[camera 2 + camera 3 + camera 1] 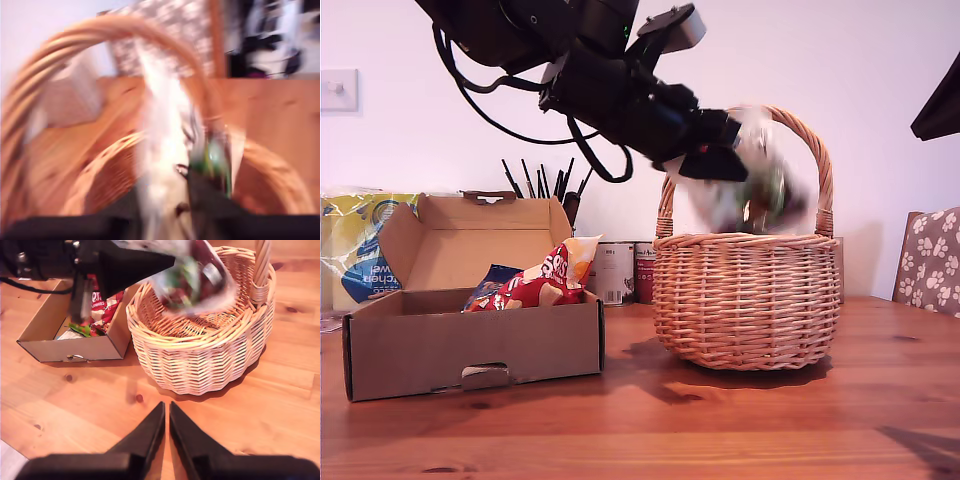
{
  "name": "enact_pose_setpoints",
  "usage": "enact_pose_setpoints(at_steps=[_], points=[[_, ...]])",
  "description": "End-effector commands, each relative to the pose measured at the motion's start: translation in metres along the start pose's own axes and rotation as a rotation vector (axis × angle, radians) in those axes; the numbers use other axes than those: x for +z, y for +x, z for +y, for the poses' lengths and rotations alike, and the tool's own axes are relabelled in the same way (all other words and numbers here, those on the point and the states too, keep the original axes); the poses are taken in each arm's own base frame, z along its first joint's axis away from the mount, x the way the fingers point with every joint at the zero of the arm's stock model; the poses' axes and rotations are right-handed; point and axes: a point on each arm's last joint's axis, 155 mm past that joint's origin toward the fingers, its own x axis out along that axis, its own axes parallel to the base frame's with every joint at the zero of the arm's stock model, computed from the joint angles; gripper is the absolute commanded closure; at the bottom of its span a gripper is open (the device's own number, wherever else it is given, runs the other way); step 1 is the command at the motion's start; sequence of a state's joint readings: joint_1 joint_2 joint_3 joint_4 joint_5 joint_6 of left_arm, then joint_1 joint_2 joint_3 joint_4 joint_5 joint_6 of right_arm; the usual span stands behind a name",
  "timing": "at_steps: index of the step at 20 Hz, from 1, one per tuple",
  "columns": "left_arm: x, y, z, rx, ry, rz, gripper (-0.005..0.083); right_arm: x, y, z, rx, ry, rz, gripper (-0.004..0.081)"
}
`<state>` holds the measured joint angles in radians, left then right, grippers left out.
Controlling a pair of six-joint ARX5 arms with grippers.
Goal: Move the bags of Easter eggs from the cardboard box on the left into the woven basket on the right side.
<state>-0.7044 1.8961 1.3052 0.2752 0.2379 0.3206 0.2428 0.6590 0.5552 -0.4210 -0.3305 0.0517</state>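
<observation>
My first gripper (725, 150) hung over the woven basket (745, 300) rim, the blurred white-green bag (755, 185) at its tips inside the handle arch; I couldn't tell whether the fingers gripped it. My second gripper (166, 415), fingers nearly touching, hovered over bare table (720, 430). A red bag (545, 280) lay in the cardboard box (470, 345).

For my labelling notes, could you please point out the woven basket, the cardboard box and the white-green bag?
woven basket (745, 300): exterior view, front wall.
cardboard box (470, 345): exterior view, front wall.
white-green bag (745, 195): exterior view, blurred middle.

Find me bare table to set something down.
Bare table in front of the cardboard box and woven basket, and beyond the basket toward the exterior view's right. Crowded: cans behind them, my first gripper's bag over the basket.
</observation>
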Motion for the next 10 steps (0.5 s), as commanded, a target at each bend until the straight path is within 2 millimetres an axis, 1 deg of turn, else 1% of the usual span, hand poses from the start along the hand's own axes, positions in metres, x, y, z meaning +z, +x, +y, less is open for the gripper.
enact_pose_setpoints(at_steps=[1,2,3,4,6,8,10], points=[[-0.002,0.000,0.002,0.014,0.005,-0.001,0.0303,-0.007,0.002,-0.001,-0.001,0.006,0.013,0.0780],[-0.001,-0.001,0.003,0.014,0.003,-0.003,0.0304,-0.007,0.002,-0.001,-0.002,0.006,0.013,0.0780],[0.001,-0.005,0.003,0.012,0.000,0.005,0.0327,-0.007,0.002,-0.001,-0.002,0.006,0.013,0.0780],[0.003,-0.010,0.002,0.007,-0.004,0.017,0.0380,-0.007,0.002,-0.001,-0.002,0.006,0.013,0.0780],[0.012,-0.027,0.000,-0.001,-0.009,0.043,0.0587,-0.007,0.002,-0.001,-0.002,0.006,0.013,0.0780],[0.022,-0.049,0.003,-0.002,-0.017,0.066,0.0795,-0.007,0.002,-0.001,-0.002,0.006,0.013,0.0780],[0.020,-0.071,0.008,-0.011,-0.041,0.114,0.0793,-0.007,0.002,-0.001,-0.002,0.005,0.012,0.0780]])
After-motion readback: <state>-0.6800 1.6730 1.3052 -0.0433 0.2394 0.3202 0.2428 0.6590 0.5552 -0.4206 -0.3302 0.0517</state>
